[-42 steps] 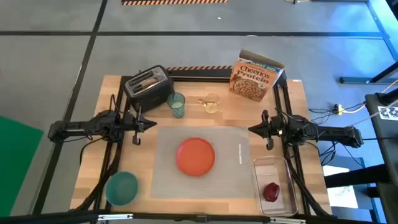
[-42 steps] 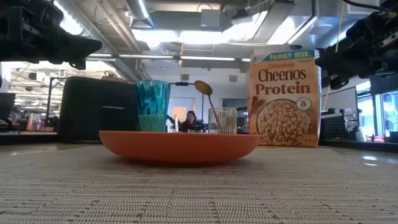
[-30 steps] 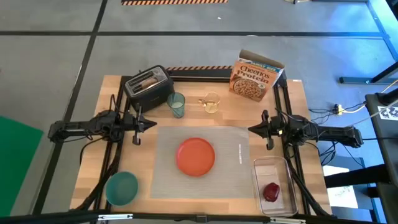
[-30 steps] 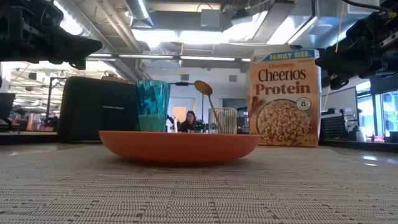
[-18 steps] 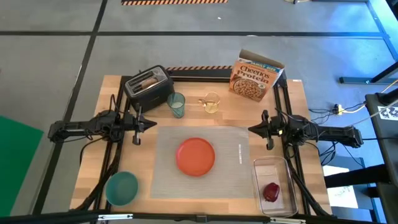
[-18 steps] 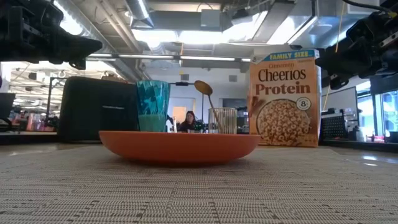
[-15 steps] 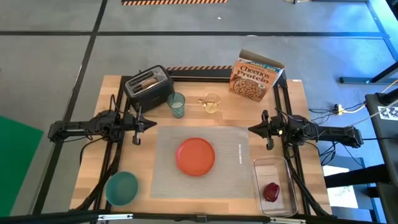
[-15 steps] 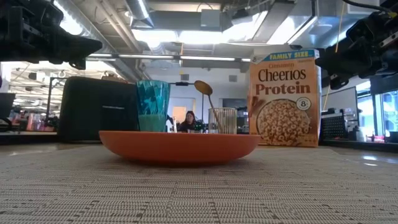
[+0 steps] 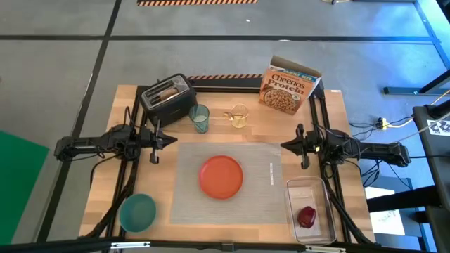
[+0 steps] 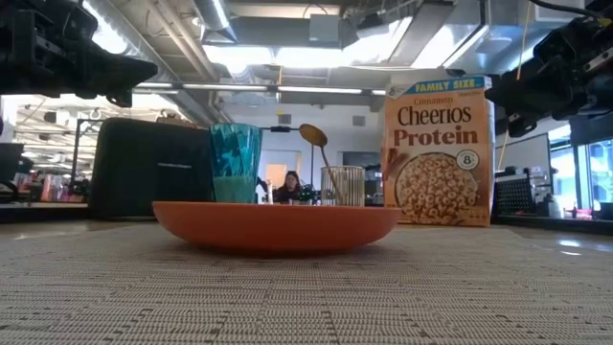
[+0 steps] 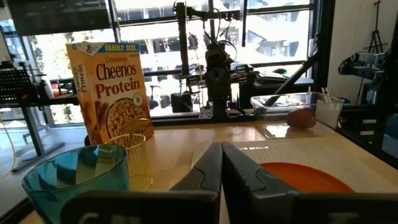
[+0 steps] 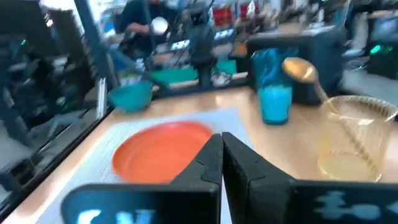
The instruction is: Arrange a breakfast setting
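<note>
Only the orange plate (image 9: 221,176) is set on the placemat (image 9: 186,204) between the clenched, empty left gripper (image 9: 173,140) and right gripper (image 9: 284,146); the rest is unplaced.

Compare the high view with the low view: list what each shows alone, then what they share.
Only the high view shows the teal bowl, the red fruit in the clear tray, and the toast slice in the toaster's slots. Only the low view shows a person in the room behind. Both show the orange plate, placemat, teal cup, gold spoon, toaster, cereal box and both grippers.
</note>
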`<state>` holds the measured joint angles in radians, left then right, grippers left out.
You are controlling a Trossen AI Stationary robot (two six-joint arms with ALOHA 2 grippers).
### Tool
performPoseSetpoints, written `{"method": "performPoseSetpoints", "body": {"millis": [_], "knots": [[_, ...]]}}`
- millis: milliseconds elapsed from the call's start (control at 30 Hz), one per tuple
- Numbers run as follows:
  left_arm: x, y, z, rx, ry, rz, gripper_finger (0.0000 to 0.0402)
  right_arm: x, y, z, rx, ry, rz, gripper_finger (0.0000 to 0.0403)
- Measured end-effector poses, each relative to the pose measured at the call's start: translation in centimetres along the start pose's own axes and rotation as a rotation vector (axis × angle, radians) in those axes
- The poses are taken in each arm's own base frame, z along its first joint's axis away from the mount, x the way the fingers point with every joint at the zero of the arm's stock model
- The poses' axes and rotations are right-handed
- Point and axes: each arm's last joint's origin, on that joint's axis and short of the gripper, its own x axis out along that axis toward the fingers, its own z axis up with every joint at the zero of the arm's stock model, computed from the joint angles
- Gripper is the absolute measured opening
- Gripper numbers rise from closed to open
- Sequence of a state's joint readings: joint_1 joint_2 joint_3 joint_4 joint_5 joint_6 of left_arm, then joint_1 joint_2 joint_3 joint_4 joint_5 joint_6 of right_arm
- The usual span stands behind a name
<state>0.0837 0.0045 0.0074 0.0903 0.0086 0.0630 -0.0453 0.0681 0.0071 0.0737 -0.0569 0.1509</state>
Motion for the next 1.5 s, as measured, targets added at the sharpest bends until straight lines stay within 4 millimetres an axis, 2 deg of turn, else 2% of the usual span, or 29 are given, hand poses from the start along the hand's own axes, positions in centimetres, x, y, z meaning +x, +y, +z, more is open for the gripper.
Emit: {"method": "performPoseSetpoints", "body": {"millis": [100,233,367,533,800,933,1100,1233,1333,1400,1500], "knots": [[0.0,0.0,0.0,0.000,0.000,0.000,0.0000,-0.1,-0.1,0.9,0.010,-0.102,-0.075,0.0001],[0.0,0.0,0.0,0.000,0.000,0.000,0.0000,-0.4,-0.2,2.5,0.193,-0.300,-0.132,0.0001],[0.0,0.0,0.0,0.000,0.000,0.000,0.0000,-0.5,-0.6,2.5,0.428,-0.358,-0.234,0.0001],[0.0,0.0,0.0,0.000,0.000,0.000,0.0000,-0.7,-0.9,2.7,0.595,-0.451,-0.327,0.0001],[0.0,0.0,0.4,-0.005,-0.046,0.002,0.0000,-0.9,-1.3,2.8,0.657,-0.534,-0.462,0.0001],[-0.1,0.0,1.5,-0.153,-0.152,-0.024,0.0000,-0.9,-1.1,3.1,0.661,-0.548,-0.390,0.0001],[-0.4,0.2,2.8,-0.165,-0.296,0.008,0.0000,-1.0,-0.8,4.4,0.627,-0.576,-0.324,0.0015],[-1.0,0.4,4.3,-0.261,-0.465,0.000,0.0000,-1.2,-0.3,7.4,0.492,-0.569,-0.327,0.0053],[-1.4,0.8,5.6,-0.328,-0.522,0.117,0.0000,-0.9,0.1,10.0,0.339,-0.545,-0.388,0.0093],[-1.4,1.0,6.7,-0.344,-0.500,0.172,0.0000,-0.7,0.2,12.0,0.229,-0.523,-0.464,0.0122],[-0.8,1.2,8.1,-0.331,-0.365,0.208,0.0000,-0.3,0.4,15.0,0.099,-0.428,-0.614,0.0166]]}}
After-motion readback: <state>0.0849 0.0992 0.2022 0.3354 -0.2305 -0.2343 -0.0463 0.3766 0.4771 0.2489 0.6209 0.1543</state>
